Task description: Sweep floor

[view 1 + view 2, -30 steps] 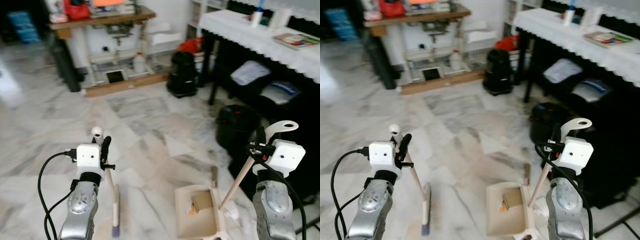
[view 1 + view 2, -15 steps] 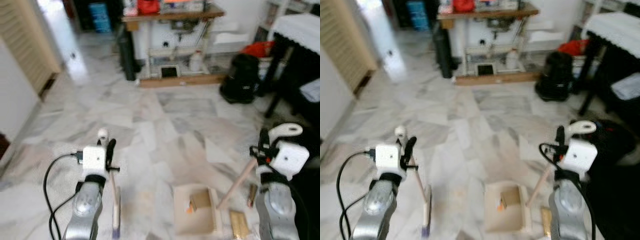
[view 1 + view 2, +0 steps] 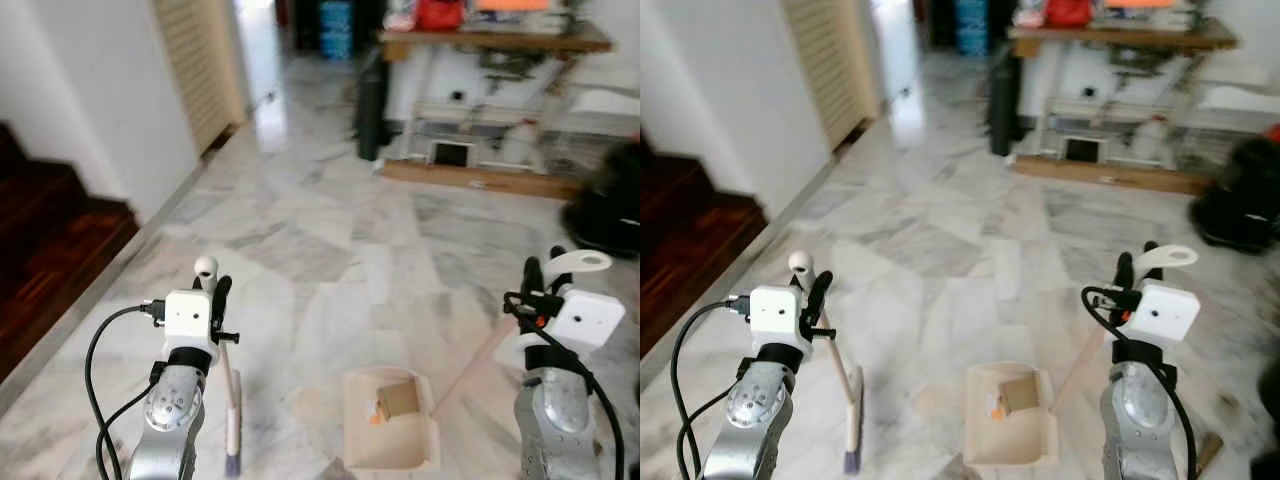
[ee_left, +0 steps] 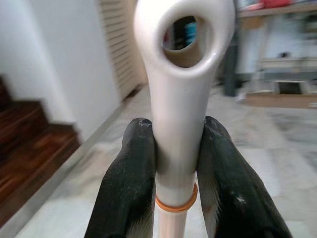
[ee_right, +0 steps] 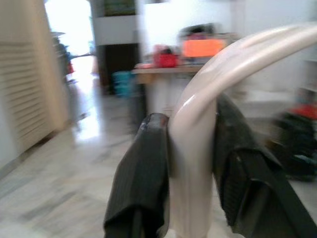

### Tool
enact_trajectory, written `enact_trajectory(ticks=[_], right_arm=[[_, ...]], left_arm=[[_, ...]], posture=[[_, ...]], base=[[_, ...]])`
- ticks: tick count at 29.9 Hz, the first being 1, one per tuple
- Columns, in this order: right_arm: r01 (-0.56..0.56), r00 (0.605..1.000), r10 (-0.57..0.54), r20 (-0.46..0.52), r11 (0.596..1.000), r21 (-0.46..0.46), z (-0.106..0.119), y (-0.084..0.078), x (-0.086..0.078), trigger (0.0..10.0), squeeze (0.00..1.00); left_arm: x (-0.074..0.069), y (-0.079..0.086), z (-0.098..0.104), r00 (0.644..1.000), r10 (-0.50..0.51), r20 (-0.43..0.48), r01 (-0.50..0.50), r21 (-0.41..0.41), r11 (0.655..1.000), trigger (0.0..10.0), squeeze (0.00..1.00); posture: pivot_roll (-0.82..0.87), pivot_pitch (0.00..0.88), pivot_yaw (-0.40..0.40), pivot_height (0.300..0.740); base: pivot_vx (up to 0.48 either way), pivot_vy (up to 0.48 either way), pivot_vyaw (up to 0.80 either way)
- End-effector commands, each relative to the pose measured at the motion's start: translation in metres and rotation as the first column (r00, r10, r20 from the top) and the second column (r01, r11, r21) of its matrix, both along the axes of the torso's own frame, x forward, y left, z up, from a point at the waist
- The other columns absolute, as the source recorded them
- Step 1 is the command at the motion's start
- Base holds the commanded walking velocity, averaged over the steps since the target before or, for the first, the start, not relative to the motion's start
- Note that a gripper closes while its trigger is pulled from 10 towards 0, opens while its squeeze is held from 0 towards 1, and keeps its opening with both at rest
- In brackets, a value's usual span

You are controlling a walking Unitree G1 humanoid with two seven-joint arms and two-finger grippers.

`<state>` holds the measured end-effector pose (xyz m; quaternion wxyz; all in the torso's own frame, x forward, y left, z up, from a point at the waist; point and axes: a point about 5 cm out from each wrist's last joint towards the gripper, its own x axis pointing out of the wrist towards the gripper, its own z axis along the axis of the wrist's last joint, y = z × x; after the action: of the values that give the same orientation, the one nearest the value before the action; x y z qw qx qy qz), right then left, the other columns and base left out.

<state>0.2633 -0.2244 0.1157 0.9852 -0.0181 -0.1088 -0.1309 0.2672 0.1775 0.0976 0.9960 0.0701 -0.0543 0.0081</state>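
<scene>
Left gripper (image 4: 176, 163) pinches a broom handle (image 4: 178, 119); below it the brush (image 3: 232, 425) rests on marble floor (image 3: 330, 250). Right gripper (image 5: 190, 163) clamps the dustpan handle (image 5: 198, 148); the dustpan (image 3: 390, 435), between both arms, already holds scraps, so some sweeping looks done.

Broom (image 3: 232, 400): slim pale handle with a rounded, holed cap at top, orange ring just below the cap; stands near upright, leaning slightly, its narrow head on the marble floor (image 3: 330, 260) with purple-tinted bristles at the near end. Dustpan (image 3: 390, 435): cream, boxy tray lying flat on the floor just beside the broom head, apart from it; holds a brown cardboard scrap (image 3: 399, 398) and a small orange bit. Its long pale handle rises at a slant, ending in a white loop.
</scene>
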Motion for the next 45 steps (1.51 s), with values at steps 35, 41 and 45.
enact_trajectory(ticks=[35,41,45], right_arm=[[-0.076,0.996,0.076,0.035,0.997,-0.021,0.015,0.007,0.008,10.0,0.0],[-0.075,0.997,0.076,0.032,0.997,-0.017,0.014,0.008,0.007,10.0,0.0],[-0.08,0.996,0.08,0.033,0.997,-0.013,0.014,0.01,0.007,10.0,0.0]], left_arm=[[0.004,-0.004,0.014,0.999,-0.022,0.05,0.02,0.028,0.999,10.0,0.0],[0.004,-0.004,0.014,0.999,-0.023,0.042,0.022,0.029,0.999,10.0,0.0],[0.004,-0.004,0.013,0.999,-0.026,0.038,0.025,0.029,0.999,10.0,0.0]], posture=[[-0.03,0.0,0.014,0.74],[-0.03,0.0,0.019,0.74],[-0.03,0.0,0.019,0.74]], base=[[0.0,0.0,0.5],[0.0,0.0,0.8],[0.0,0.0,0.8]])
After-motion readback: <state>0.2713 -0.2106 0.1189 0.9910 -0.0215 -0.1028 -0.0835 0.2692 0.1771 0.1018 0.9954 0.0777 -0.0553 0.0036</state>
